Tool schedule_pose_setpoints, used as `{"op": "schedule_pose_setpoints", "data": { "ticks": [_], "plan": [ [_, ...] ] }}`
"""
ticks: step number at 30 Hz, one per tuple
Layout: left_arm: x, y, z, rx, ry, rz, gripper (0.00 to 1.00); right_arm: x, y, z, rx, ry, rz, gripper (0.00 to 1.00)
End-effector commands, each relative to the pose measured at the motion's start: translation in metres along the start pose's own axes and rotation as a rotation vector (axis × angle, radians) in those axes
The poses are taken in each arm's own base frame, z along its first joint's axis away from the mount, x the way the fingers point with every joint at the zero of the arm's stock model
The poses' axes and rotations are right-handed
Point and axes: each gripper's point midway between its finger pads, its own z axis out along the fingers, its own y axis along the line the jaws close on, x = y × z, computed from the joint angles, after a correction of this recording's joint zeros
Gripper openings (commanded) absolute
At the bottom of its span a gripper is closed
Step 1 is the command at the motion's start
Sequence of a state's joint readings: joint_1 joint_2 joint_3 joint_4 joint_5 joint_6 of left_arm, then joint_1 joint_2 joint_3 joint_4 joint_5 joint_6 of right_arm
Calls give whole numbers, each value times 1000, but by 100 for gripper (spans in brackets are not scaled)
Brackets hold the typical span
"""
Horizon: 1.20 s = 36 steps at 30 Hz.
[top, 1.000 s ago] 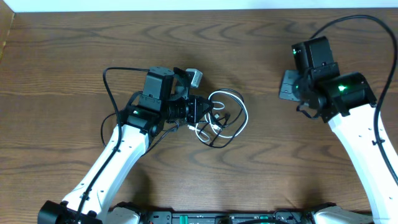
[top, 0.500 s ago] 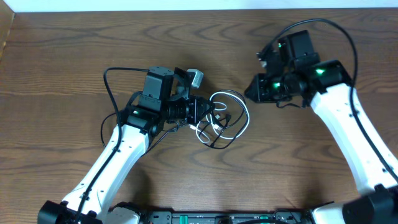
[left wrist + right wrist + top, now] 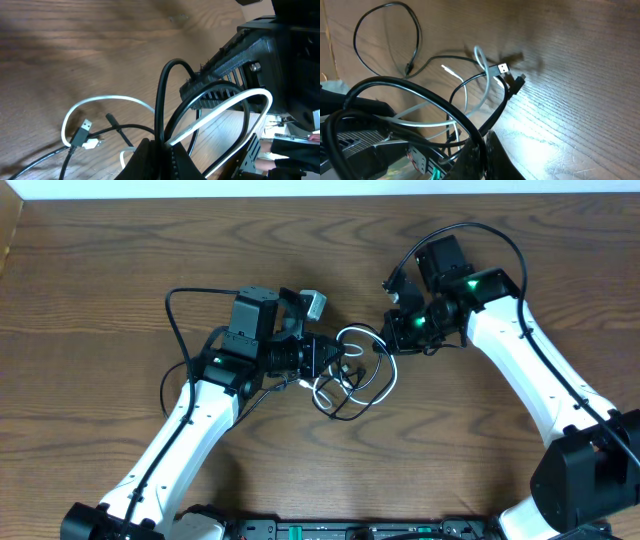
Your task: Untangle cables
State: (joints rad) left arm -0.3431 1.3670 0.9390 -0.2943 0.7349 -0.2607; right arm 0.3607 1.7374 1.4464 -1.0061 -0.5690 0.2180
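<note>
A thin white cable (image 3: 393, 373) and a thin black cable (image 3: 348, 416) hang tangled in small loops above the middle of the wooden table. My left gripper (image 3: 326, 360) is at the tangle's left side, shut on both cables where they cross; the left wrist view shows the white cable (image 3: 100, 99) and the black cable (image 3: 161, 100) rising out of its jaws (image 3: 162, 159). My right gripper (image 3: 386, 340) is at the tangle's upper right edge. In the right wrist view its jaws (image 3: 484, 150) are closed around a loop of the black cable (image 3: 422, 91), with the white cable (image 3: 482, 62) and small plug ends (image 3: 504, 67) beyond.
The left arm's own thicker black wire (image 3: 172, 330) loops out to the left of its wrist. The table's far edge (image 3: 320, 194) runs along the top, with a pale strip beyond it. Both arms meet over the table's middle.
My right arm has swung left from the far right side to the tangle, and its jaws now sit on the black loop. My left gripper has held still on the cables.
</note>
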Motion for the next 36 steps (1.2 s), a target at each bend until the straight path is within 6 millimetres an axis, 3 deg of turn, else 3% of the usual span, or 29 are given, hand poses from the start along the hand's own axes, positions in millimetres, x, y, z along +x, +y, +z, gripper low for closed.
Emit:
{"op": "schedule_pose_setpoints", "data": {
  "ticks": [1, 4, 6, 9, 12, 15, 19, 20, 21, 24, 27, 29, 33, 36],
  "plan": [
    [-1, -9, -5, 28, 1, 24, 9, -5, -15, -1, 102, -21, -19, 1],
    [9, 2, -5, -33, 33, 0, 9, -7, -60, -12, 365, -61, 54, 1],
    [20, 20, -7, -129, 65, -22, 9, -5, -95, -30, 585, -104, 157, 1],
    [34, 52, -16, -316, 99, -63, 8, 3, -126, -56, 816, -152, 260, 1],
    [44, 80, -28, -485, 124, -82, 8, 11, -141, -74, 946, -173, 313, 1],
    [49, 94, -38, -581, 134, -85, 8, 14, -143, -77, 964, -168, 325, 1],
    [50, 76, -27, -464, 143, -114, 8, 10, -111, -42, 708, -102, 279, 1],
    [50, 67, -23, -409, 147, -117, 9, 6, -90, -26, 559, -69, 218, 1],
    [50, 62, -21, -376, 149, -118, 9, 4, -78, -19, 478, -56, 185, 1],
    [49, 47, -16, -286, 156, -119, 17, -7, -14, -1, 101, -32, 58, 1],
    [50, 37, -13, -226, 168, -123, 23, -15, 42, -4, -216, -40, -43, 1],
    [51, 32, -13, -200, 174, -126, 23, -20, 68, -12, -362, -52, -96, 1],
    [51, 28, -12, -173, 177, -127, 24, -28, 104, -30, -566, -91, -217, 1],
    [48, 20, -10, -128, 171, -119, 24, -32, 116, -39, -639, -105, -252, 1]
  ]
}}
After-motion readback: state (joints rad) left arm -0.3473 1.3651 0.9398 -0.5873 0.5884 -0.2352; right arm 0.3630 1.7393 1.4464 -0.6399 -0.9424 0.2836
